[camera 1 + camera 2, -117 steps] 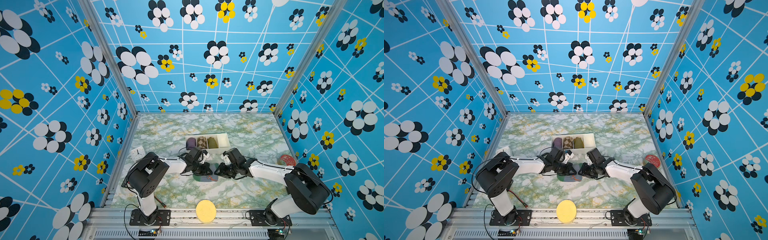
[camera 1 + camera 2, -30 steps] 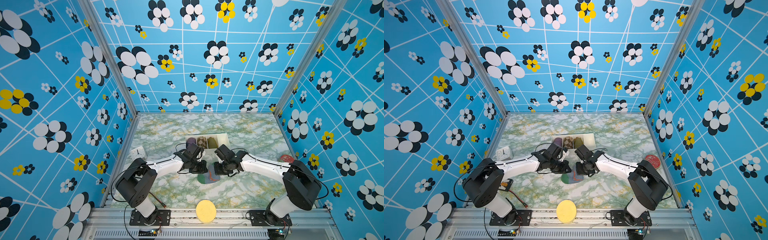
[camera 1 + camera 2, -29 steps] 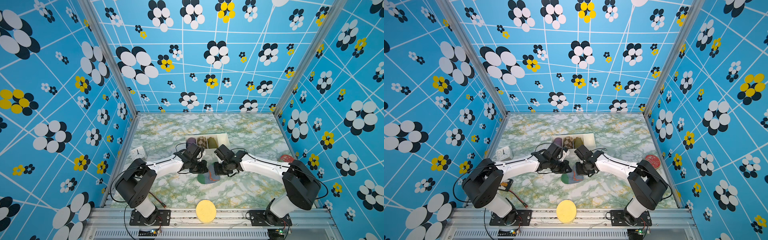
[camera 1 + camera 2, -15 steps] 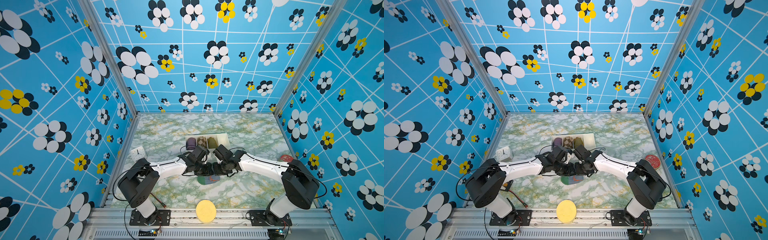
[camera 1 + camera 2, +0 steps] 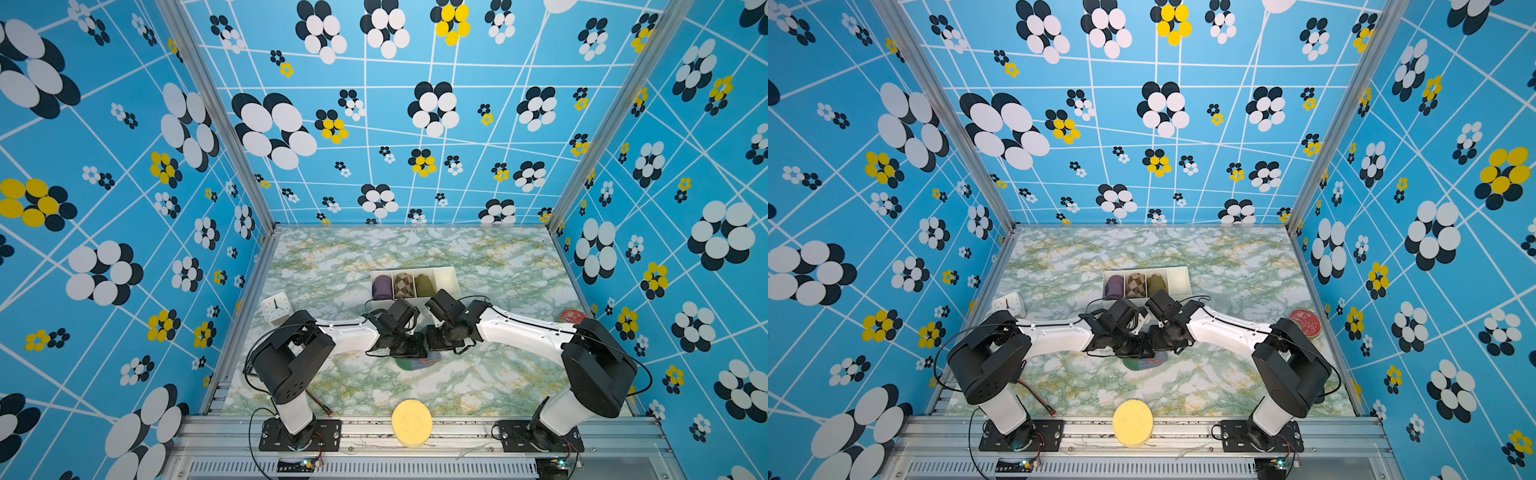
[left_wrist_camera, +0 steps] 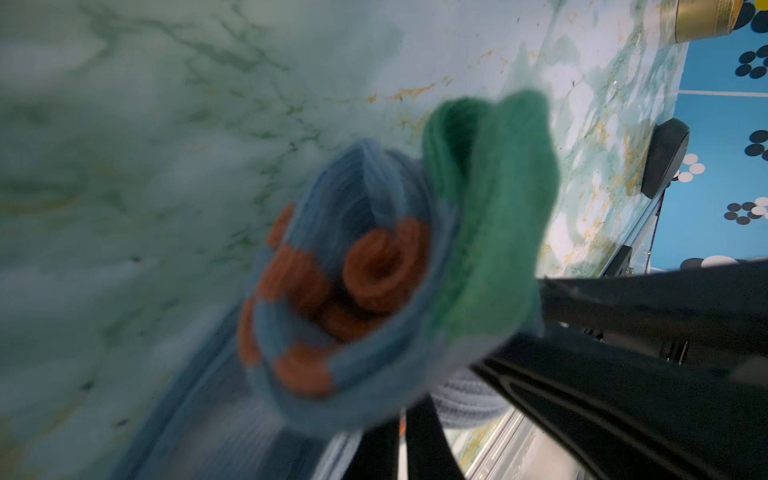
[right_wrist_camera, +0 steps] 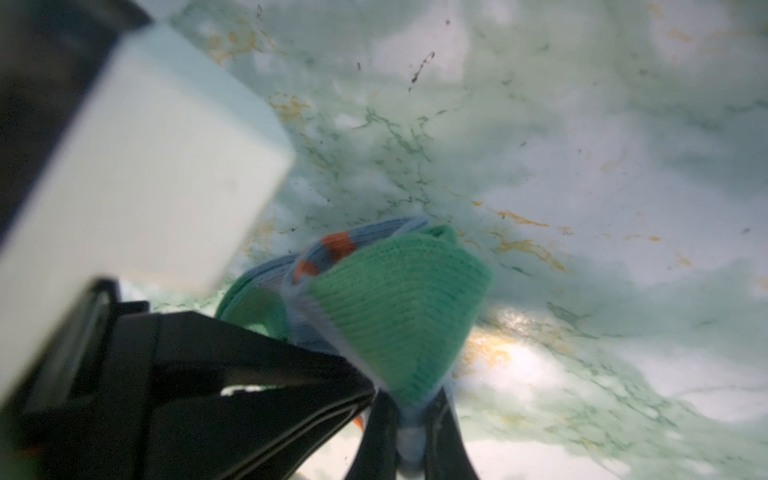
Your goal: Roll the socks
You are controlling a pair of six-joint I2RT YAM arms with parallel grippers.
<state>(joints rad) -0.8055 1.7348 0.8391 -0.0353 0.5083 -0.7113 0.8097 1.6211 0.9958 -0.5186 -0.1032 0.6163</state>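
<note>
Marble-patterned table (image 5: pixel 332 266) inside a blue flowered enclosure forms the work surface. Locate the socks (image 5: pixel 417 363) near the middle of it, just in front of the white divided tray (image 5: pixel 446 277), where the two arms meet.

1. Check the grip. The left gripper (image 6: pixel 507 328) is clamped on one side of the bundle, its jaws nearly together with blue and green knit between them. The right gripper (image 7: pixel 411 399) pinches a green patch of the same bundle from the opposite side.
2. Check the roll. The left wrist view shows the end of the bundle: orange bands coil in the centre, blue ribbed knit wraps them, and a green flap lies over the outside. You cannot tell whether the bundle rests on the table or hangs just above it.
3. Judge the step. Rolling appears mostly done; the work in hand looks like closing the outer layer over the coil.
4. Plan the next move. Draw the outer layer around the coil without loosening it, and release one side only when the wrap holds.
</note>
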